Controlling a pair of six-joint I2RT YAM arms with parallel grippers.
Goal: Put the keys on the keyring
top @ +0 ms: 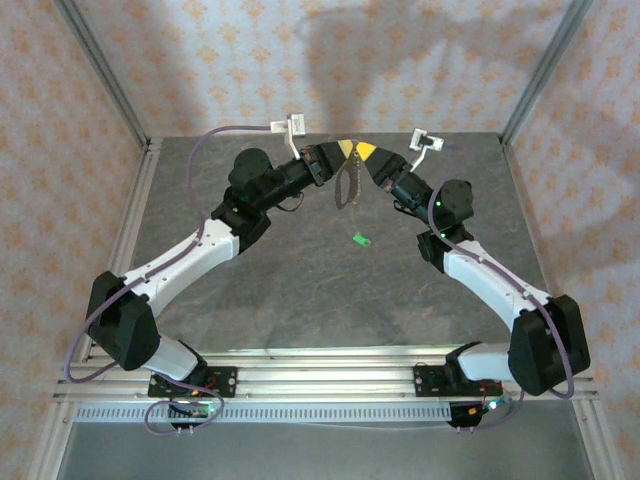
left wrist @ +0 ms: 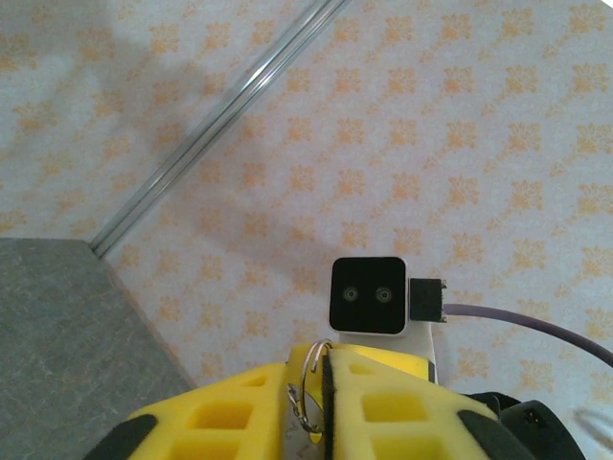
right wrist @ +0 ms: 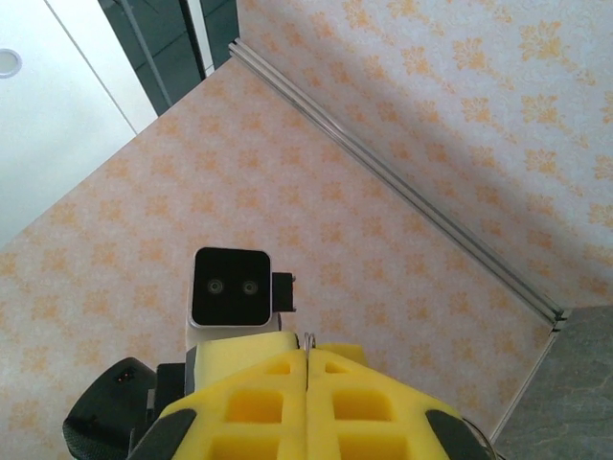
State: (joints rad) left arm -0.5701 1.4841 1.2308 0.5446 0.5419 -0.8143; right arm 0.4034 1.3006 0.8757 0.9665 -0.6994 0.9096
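Note:
Both arms are raised and their yellow fingertips meet over the far middle of the table. My left gripper [top: 345,150] [left wrist: 308,383] has its jaws drawn close around a thin silver keyring [left wrist: 312,369]. A smaller ring and a pale key [left wrist: 308,414] sit in the same narrow gap. My right gripper [top: 368,152] [right wrist: 307,356] is shut, and a sliver of the keyring's wire [right wrist: 308,337] pokes out at its tips. A dark loop and a short jagged chain hang below the two grippers.
A small green object [top: 361,239] lies on the grey table [top: 300,290] right of centre, between the two arms. Patterned walls [top: 330,60] and metal frame posts [top: 100,70] enclose the far side and both corners.

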